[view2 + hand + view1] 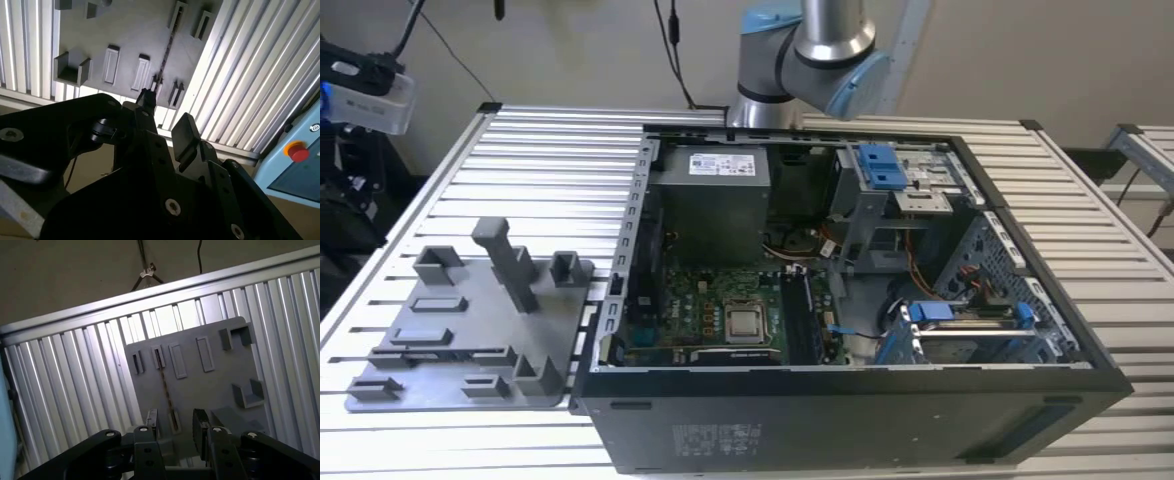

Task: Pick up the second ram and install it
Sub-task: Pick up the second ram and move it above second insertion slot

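Note:
The second ram (165,386) is a thin dark stick standing on its edge in a slot of the grey holder plate (210,385); it appears in both wrist views, also as a dark line (166,50). My gripper (176,426) hangs well above the plate, open, with nothing between its black fingers (200,429). In the first wrist view the stick's line runs toward the gap between them. The gripper (165,117) also shows against the plate in the second wrist view. In the exterior view the holder plate (467,330) lies left of the open computer case (854,300).
The case lies open on the slatted aluminium table (547,150), with the motherboard and its processor socket (744,322), a power supply (710,185) and blue drive brackets (881,165) inside. Several upright grey blocks (507,262) stand on the plate. A box with a red button (298,151) sits beyond the table edge.

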`<state>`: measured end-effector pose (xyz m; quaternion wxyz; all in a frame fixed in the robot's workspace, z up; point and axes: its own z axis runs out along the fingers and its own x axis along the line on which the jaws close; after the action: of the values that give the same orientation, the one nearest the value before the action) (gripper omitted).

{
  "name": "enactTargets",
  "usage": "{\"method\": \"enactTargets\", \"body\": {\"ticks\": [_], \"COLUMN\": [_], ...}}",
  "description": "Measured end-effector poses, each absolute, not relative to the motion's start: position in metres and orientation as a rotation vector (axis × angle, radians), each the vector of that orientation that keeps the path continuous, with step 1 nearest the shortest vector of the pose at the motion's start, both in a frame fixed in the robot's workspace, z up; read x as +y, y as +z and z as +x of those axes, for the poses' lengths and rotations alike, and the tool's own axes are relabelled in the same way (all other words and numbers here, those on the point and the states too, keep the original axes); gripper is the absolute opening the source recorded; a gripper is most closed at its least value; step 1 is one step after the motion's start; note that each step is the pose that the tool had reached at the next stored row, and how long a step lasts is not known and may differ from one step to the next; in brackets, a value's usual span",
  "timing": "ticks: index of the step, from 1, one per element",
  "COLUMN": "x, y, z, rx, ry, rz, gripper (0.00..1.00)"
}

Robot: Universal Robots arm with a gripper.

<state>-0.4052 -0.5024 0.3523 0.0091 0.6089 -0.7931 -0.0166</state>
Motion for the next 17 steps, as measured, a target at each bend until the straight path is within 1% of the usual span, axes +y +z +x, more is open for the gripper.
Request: {"method": "enactTargets", "body": {"ticks": [6,17], "x": [-0.502,-0.502], "y": [0.351,0.335], "z": [-0.405,-0.405], "rx": [-2.478,-2.442], "ry": [-0.050,-0.051], "rz": [1.902,1.948], "gripper": [0.42,0.42]}}
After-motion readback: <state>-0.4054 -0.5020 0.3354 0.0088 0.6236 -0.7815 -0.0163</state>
